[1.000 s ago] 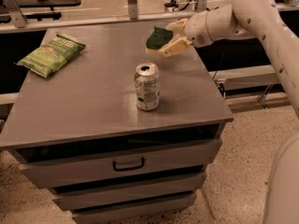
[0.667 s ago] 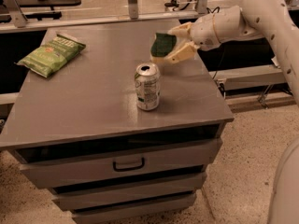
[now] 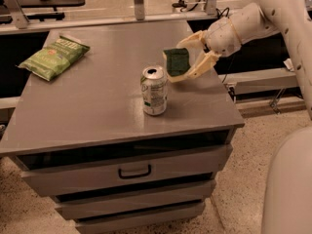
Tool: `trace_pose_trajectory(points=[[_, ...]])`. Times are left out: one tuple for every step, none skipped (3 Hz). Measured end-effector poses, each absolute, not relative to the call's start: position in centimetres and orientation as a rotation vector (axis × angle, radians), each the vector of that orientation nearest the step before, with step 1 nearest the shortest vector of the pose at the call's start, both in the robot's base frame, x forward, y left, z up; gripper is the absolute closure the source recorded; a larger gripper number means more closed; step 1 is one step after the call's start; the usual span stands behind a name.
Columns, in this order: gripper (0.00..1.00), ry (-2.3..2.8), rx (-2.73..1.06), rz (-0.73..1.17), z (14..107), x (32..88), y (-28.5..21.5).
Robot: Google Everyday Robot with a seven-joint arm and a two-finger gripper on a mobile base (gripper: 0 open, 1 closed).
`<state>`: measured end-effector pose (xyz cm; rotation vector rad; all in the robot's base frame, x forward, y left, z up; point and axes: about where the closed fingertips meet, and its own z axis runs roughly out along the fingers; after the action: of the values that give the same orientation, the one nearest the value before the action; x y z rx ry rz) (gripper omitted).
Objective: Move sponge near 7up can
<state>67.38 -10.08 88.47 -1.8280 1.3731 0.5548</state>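
Most of the carrying looks done: the gripper (image 3: 187,58), clamped around the sponge (image 3: 175,61), hangs low over the grey cabinet top (image 3: 97,106), just right of the 7up can (image 3: 154,90). I judge only lowering and releasing remain.

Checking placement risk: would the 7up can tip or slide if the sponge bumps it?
Probably. The 7up can stands upright, tall and narrow, so likely tippy; its top looks opened, so perhaps light. The gripper, holding the sponge, hovers close beside it.
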Motion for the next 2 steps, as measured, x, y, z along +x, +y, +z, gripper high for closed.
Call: trace_pose_trajectory(points=[[1.0,1.311,-1.989,0.618,87.0,65.3,-9.7],[1.0,1.266,-2.1,0.623,85.8,64.5,-8.7]])
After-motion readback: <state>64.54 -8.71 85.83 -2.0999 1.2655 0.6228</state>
